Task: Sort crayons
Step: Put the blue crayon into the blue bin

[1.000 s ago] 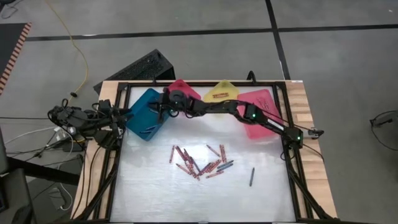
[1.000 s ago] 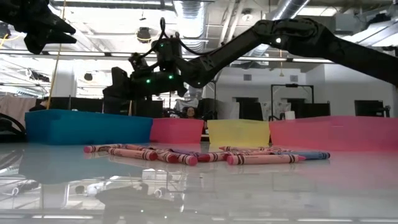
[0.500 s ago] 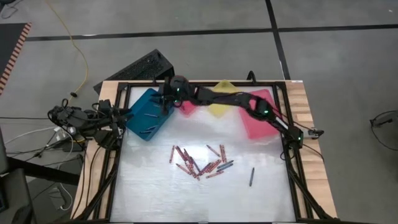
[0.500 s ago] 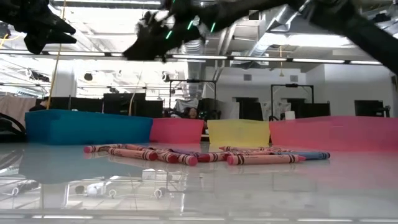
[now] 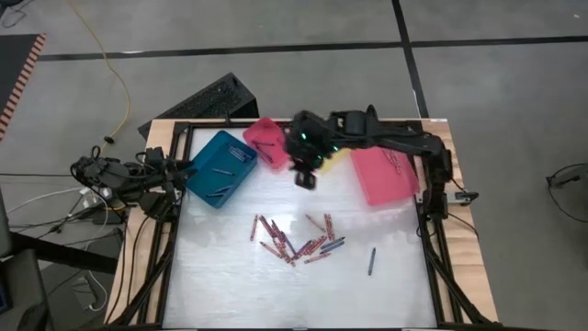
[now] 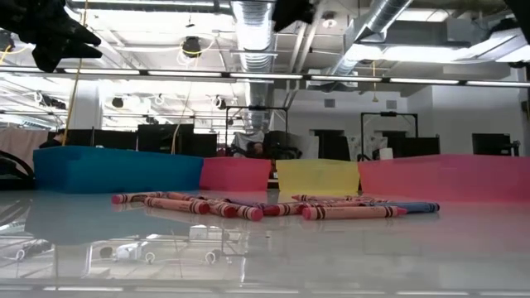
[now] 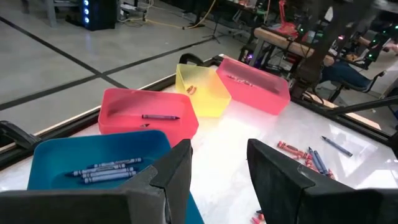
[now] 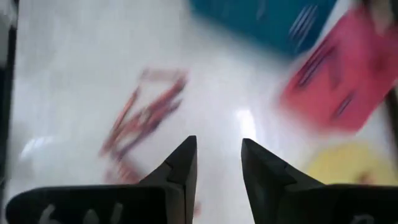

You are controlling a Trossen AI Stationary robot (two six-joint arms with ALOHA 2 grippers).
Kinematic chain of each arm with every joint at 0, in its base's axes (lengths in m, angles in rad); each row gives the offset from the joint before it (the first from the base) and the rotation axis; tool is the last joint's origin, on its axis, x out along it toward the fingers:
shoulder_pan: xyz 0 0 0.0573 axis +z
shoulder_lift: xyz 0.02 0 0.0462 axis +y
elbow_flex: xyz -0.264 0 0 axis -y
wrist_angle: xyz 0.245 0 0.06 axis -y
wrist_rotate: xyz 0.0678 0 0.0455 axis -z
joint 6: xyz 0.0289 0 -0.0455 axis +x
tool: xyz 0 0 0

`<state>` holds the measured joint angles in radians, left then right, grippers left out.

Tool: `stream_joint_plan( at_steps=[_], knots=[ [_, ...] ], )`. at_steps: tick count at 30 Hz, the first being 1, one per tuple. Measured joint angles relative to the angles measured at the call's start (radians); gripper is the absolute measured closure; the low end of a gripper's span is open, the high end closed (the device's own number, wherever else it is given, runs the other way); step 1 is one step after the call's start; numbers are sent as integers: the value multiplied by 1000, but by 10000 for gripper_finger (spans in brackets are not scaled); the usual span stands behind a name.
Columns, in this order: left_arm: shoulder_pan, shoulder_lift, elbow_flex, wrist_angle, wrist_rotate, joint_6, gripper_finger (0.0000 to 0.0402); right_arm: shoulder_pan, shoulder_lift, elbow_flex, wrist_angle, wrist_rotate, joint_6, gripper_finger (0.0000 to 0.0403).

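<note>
The crayons [image 5: 296, 243] lie heaped mid-table, long axes mostly diagonal. The right gripper [image 5: 304, 176], empty with fingers parted, hangs at their 12 o'clock, nearer than the left gripper [image 5: 186, 171], parted at 10 o'clock.

This is an open-plan robotics lab or workshop. Exposed ducts [image 6: 252, 25] and strip lights [image 6: 166, 75] run under a bare ceiling, desks with dark monitors [image 6: 495, 143] line the back, and cables [image 5: 108, 64] trail over a grey concrete floor [image 5: 496, 92] beside the framed white surface [image 5: 230, 285].
</note>
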<state>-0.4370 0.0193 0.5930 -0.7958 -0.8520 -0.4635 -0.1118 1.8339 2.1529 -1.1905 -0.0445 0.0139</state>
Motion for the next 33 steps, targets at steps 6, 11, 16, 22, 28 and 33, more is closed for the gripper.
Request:
stream_joint_plan(
  at_steps=[6,11,16,22,28,33],
  knots=[
    [0,0,0,0,0,0,256,176,3,-7,-213,43,143,282],
    [0,0,0,0,0,0,256,334,-1,-122,-227,118,225,282],
    [0,0,0,0,0,0,256,455,-4,-252,-220,135,364,282],
    [0,0,0,0,0,0,256,555,-4,-443,-264,201,766,282],
    [0,0,0,0,1,0,256,635,-15,-614,-339,172,1171,282],
    [0,0,0,0,7,0,256,686,-140,-751,-310,180,1433,282]
  ],
)
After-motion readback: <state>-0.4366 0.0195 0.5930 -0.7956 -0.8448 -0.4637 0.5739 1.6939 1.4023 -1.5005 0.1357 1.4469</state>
